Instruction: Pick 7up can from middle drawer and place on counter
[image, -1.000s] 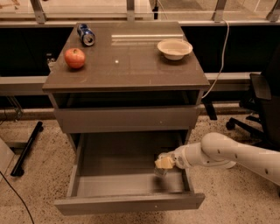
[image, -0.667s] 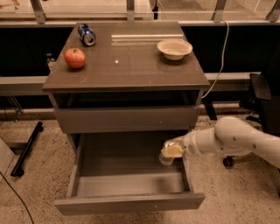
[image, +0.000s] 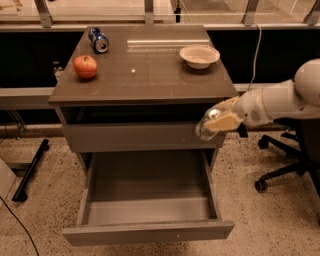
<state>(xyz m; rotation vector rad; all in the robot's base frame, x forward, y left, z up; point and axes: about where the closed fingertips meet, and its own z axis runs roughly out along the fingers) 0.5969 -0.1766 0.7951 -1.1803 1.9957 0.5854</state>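
Observation:
My gripper (image: 216, 121) is shut on the 7up can (image: 208, 120), a small silvery can with a silver top. It holds the can tilted in the air, in front of the closed top drawer, just below the counter's (image: 145, 75) front right edge. The white arm reaches in from the right. The middle drawer (image: 147, 200) is pulled wide open below, and its grey inside shows nothing in it.
On the counter lie a blue can (image: 98, 39) on its side at the back left, a red apple (image: 85, 66) at the left, and a white bowl (image: 199, 55) at the back right. A black office chair base (image: 282, 160) stands on the floor at the right.
The gripper has lifted the can up out of the open middle drawer and moved it up and to the right, to just under the counter's front edge.

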